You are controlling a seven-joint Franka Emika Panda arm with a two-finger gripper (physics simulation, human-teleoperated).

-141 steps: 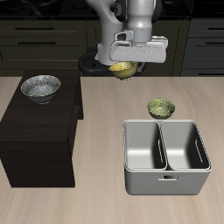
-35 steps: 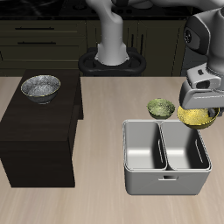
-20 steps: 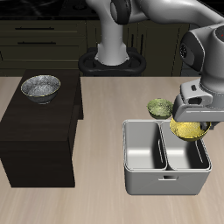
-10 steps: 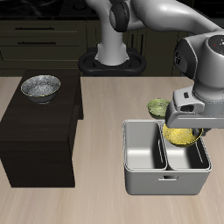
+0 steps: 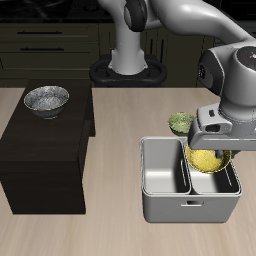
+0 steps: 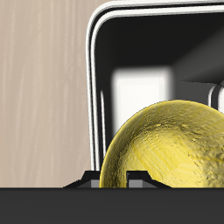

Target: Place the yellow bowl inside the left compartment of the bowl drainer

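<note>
Yellow-gold glossy bowl (image 5: 206,158) clamped in claw (image 5: 212,150), hanging over grey metal two-well drainer tub (image 5: 165,205), above well at 3 o'clock of middle wall. Transport seemingly done; lowering, release left. Green bowl (image 5: 182,123) behind tub.

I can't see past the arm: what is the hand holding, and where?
The hand holds the yellow bowl by its rim, over the bowl drainer.

No readable text or markings
</note>
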